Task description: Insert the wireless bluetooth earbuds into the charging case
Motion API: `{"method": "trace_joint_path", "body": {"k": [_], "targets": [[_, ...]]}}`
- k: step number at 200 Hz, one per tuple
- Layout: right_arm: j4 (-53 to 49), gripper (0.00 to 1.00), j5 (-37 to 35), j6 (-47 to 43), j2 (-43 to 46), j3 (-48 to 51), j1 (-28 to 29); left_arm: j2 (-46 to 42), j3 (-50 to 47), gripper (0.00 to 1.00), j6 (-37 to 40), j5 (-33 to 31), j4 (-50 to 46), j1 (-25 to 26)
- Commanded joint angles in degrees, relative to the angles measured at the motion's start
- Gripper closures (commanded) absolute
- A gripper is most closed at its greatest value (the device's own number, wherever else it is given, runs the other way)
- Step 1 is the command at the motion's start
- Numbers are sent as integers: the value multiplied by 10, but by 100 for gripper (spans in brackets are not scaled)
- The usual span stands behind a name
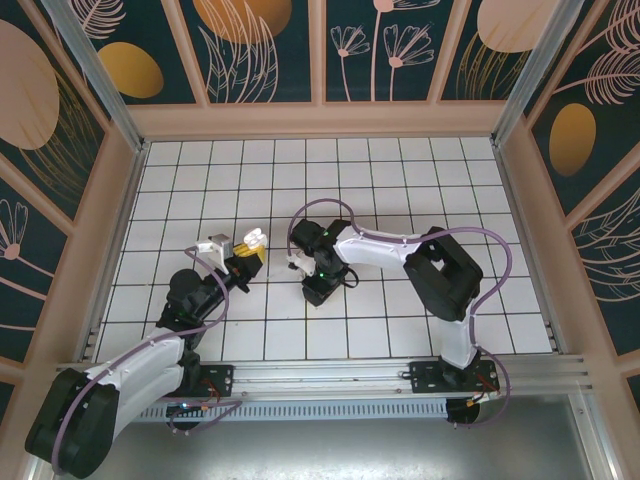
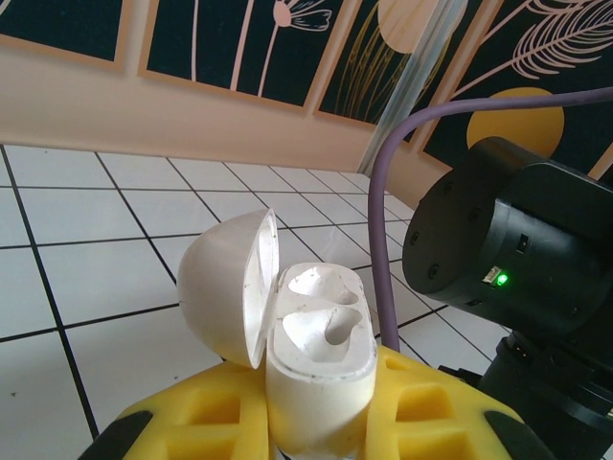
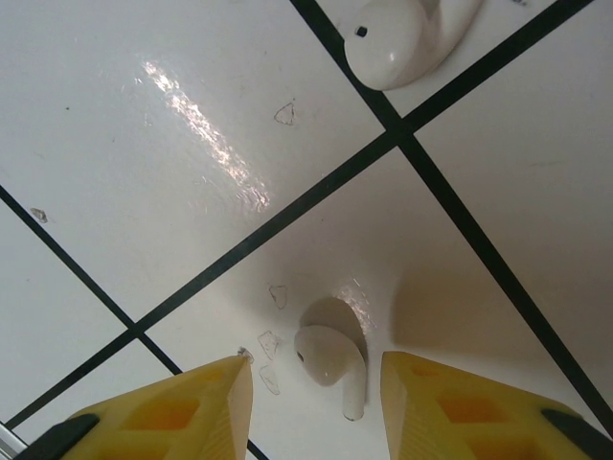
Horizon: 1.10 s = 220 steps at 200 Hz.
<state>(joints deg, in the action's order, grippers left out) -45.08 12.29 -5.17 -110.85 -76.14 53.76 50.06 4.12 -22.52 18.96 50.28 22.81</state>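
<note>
The charging case (image 2: pixel 321 379) stands upright between the yellow fingers of my left gripper (image 2: pixel 321 426), which is shut on its body. Its lid (image 2: pixel 225 287) hangs open to the left, and both sockets are empty. From above, the case (image 1: pixel 252 240) is held over the tiles left of centre by the left gripper (image 1: pixel 246 256). My right gripper (image 3: pixel 316 398) points down at the floor, open. One earbud (image 3: pixel 330 359) lies on the tile between its fingers, with a gap on each side. A second earbud (image 3: pixel 407 38) lies further off, across a tile line.
The right arm's black wrist (image 2: pixel 517 249) and its purple cable (image 2: pixel 383 240) stand close to the right of the held case. The two grippers are about one tile apart, with the right gripper (image 1: pixel 300 264) mid-floor. Pale-framed walls with dark floral panels ring the white tiled floor (image 1: pixel 400 180).
</note>
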Motion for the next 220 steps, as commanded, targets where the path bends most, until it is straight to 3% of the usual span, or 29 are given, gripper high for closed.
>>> {"method": "trace_joint_path", "body": {"k": [1, 78, 114, 220], "targets": [[-10, 60, -7, 14, -12, -13, 7, -8, 9, 83, 10, -4, 5, -3], [-4, 61, -30, 23, -18, 1, 15, -10, 8, 83, 8, -2, 3, -3], [9, 72, -36, 32, -16, 9, 15, -12, 9, 83, 9, 0, -2, -3], [59, 77, -49, 67, 36, 47, 14, 5, 26, 83, 30, 23, -12, -4]]}}
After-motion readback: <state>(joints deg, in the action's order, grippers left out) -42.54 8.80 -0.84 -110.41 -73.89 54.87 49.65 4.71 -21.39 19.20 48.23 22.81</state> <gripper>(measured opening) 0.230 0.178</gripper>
